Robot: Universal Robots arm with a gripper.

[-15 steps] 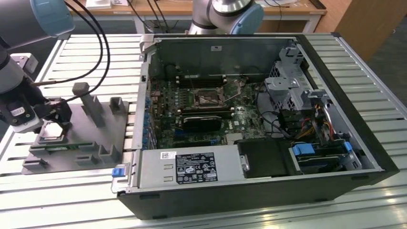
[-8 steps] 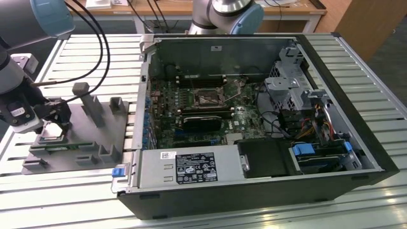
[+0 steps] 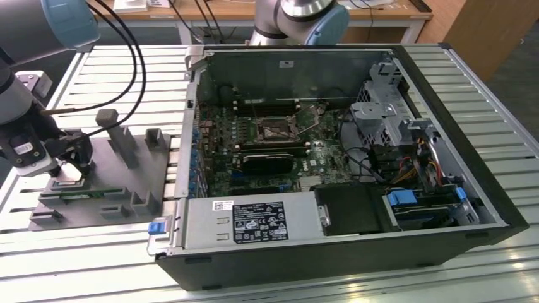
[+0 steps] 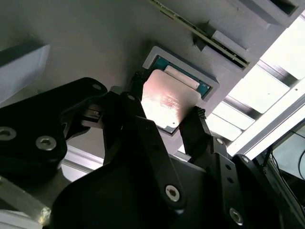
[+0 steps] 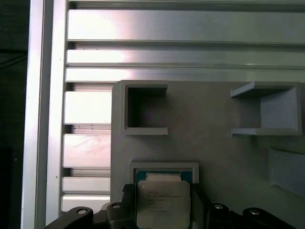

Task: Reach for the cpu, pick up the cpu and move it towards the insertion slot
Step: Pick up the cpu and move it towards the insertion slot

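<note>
Metal of a dull silver covers the top of the cpu (image 5: 162, 200), a small flat square whose raised plate steps in along one side and carries faint print. A thin teal-green border runs round the plate. In the second wrist view the cpu (image 4: 167, 102) catches a pinkish light.

It lies low in a shallow square nest of the grey fixture (image 5: 214, 152), which stands on the slatted aluminium desk (image 5: 190, 28). The end effector (image 5: 162, 196) is closed on the chip, with its black fingers (image 5: 127, 205) set against two opposite edges.

The first wrist view also takes in two open-sided pockets (image 5: 143, 109) of the fixture beyond the nest. The second wrist view looks along the fingers (image 4: 198, 126) from behind, showing their black links and screws, and a narrow memory stick (image 4: 205, 36) standing on edge in the fixture past the nest.

The exterior view gives the wider layout. The end effector (image 3: 72, 169) hangs low over the fixture (image 3: 110, 189) at the exterior view's left, with black cables (image 3: 139, 69) running to the arm. The open computer case (image 3: 337, 259) lies just beside the fixture, toward the exterior view's right. Inside it, on the board, sits the insertion slot (image 3: 274, 129), a shiny frame with a dark centre, well apart from the cpu.
</note>
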